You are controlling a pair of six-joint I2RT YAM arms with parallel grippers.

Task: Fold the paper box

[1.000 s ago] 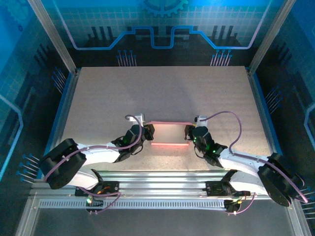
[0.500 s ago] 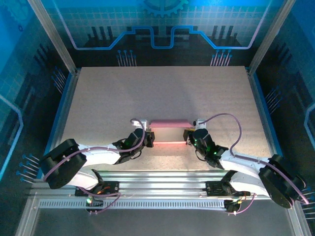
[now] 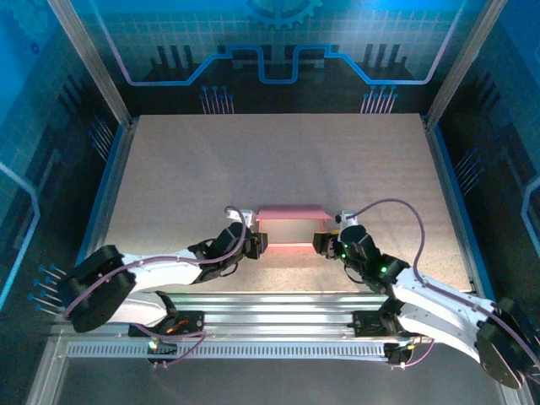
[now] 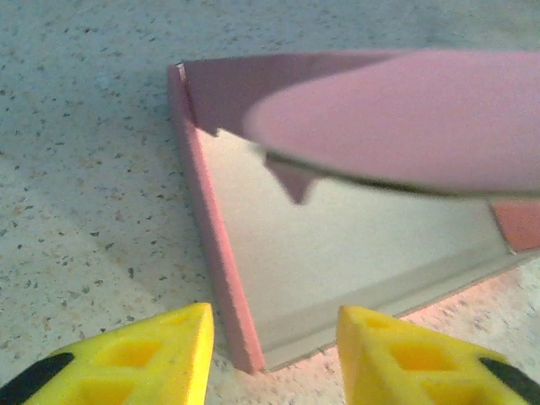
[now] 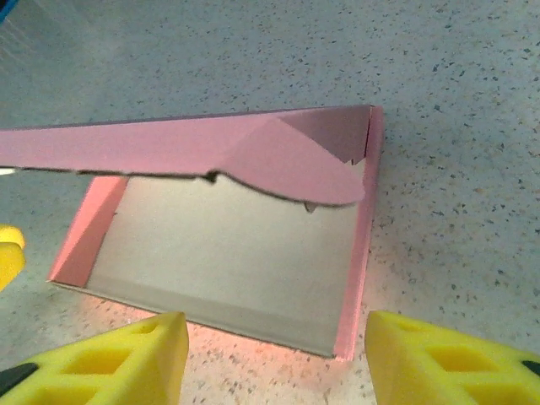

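Top external view: found the paper box (image 3: 291, 229) on the table (image 3: 278, 152), close to the near edge. Noted the left hand (image 3: 256, 242) just beside its left end and the right hand (image 3: 323, 243) just beside its right end.

From the left wrist view, saw the yellow fingers (image 4: 160, 359) spread apart, straddling the near corner of the left wall (image 4: 207, 219), pinching nothing; could not tell whether a pad brushed the card. From the right wrist view, saw jaws spread wide around the near corner of the right wall (image 5: 361, 245), with nothing gripped.

Judged the fold well advanced, past halfway. Counted both of those walls upright, a low near wall (image 5: 211, 316) raised with its whitish side facing inward, and the whitish floor (image 5: 228, 245) lying flat. Saw the long far flap (image 5: 126, 148) leaning over the interior but not down, its rounded tab (image 5: 295, 173) hanging free above the floor.

Judged as left: lowering that flap, tucking the tab, perhaps firming the corners. Expected thin card to spring back without a steady press.
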